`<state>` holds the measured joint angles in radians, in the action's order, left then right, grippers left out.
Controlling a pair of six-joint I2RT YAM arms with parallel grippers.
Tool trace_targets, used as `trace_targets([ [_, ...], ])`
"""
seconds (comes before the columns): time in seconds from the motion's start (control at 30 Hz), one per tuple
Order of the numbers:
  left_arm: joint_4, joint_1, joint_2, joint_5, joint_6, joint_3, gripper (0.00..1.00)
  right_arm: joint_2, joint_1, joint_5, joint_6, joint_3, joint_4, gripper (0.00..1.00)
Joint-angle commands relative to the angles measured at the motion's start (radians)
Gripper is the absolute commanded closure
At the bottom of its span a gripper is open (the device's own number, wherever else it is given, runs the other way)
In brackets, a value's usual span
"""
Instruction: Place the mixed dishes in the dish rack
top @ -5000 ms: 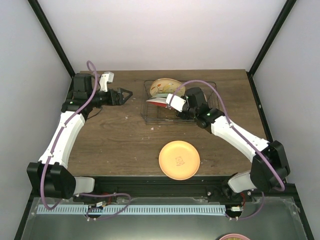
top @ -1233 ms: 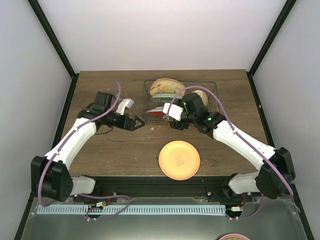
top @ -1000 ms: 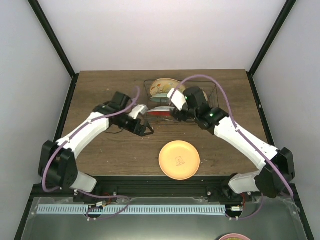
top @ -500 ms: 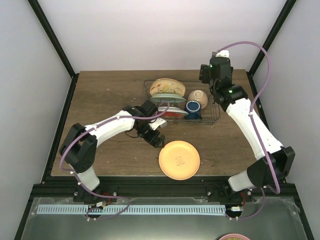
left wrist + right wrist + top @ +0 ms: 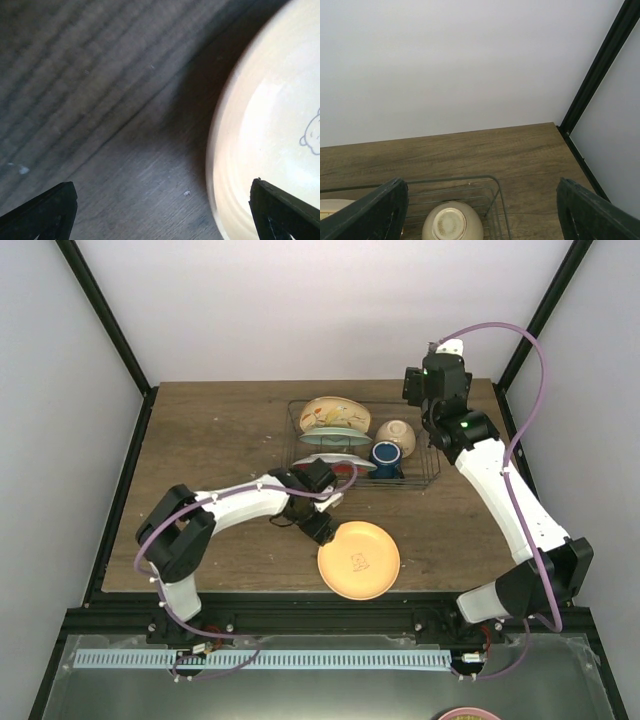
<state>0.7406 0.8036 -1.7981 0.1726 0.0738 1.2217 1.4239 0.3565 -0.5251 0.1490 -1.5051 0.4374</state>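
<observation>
A tan plate [image 5: 359, 560] lies flat on the table near the front. My left gripper [image 5: 327, 528] is low at its left edge and open; in the left wrist view the plate's rim [image 5: 235, 165] runs between the fingers [image 5: 47, 210], nearer the right one. The dish rack [image 5: 415, 480] holds a cream-yellow bird plate [image 5: 325, 412], a mint green plate [image 5: 335, 435], a red plate [image 5: 342, 466], an upturned cream bowl [image 5: 396, 436] [image 5: 451, 225] and a dark blue mug [image 5: 386, 455]. My right gripper [image 5: 420, 390] hangs open and empty above the rack's far right corner [image 5: 495, 187].
Dark frame posts stand at both back corners, one close to the right arm [image 5: 600, 75]. The white back wall [image 5: 450, 65] rises just behind the table. A pink dish [image 5: 468, 714] shows below the table's front rail.
My left arm swung right and toward the front, down to the tan plate's left edge. My right arm lifted out of the rack and drew back to the far right corner.
</observation>
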Motion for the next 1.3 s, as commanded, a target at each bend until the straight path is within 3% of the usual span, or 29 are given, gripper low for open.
trace_targets([
  [0.0,-0.087,0.070,-0.009,-0.098,0.031,-0.052,0.05,-0.031,-0.002,-0.022,-0.027,-0.038,-0.006,0.18],
  [0.2,-0.141,0.131,-0.034,-0.126,0.067,-0.086,0.06,-0.051,-0.002,-0.012,-0.016,-0.022,0.017,0.17],
  [0.27,-0.159,0.135,-0.037,-0.125,0.074,-0.098,0.11,-0.064,-0.002,-0.010,-0.011,-0.008,0.019,0.17],
  [0.37,-0.176,0.135,-0.047,-0.113,0.068,-0.108,0.29,-0.076,-0.002,-0.010,-0.008,0.004,0.026,0.17],
  [0.53,-0.182,0.135,-0.059,-0.084,0.062,-0.108,0.70,-0.081,-0.002,-0.012,-0.013,0.007,0.039,0.17],
  [0.67,-0.180,0.135,-0.025,-0.066,0.056,-0.115,0.90,-0.087,-0.001,-0.006,-0.020,0.012,0.028,0.17],
  [0.9,-0.123,0.135,0.144,-0.057,0.037,-0.121,0.99,-0.086,-0.001,0.102,-0.049,0.019,-0.013,0.15],
  [1.13,-0.062,0.116,0.353,-0.122,0.036,-0.070,0.95,-0.049,-0.006,0.261,-0.095,-0.029,0.010,0.16],
  [1.27,-0.016,0.048,0.455,-0.226,0.030,-0.016,0.94,-0.020,-0.014,0.447,-0.127,-0.077,0.060,0.13],
])
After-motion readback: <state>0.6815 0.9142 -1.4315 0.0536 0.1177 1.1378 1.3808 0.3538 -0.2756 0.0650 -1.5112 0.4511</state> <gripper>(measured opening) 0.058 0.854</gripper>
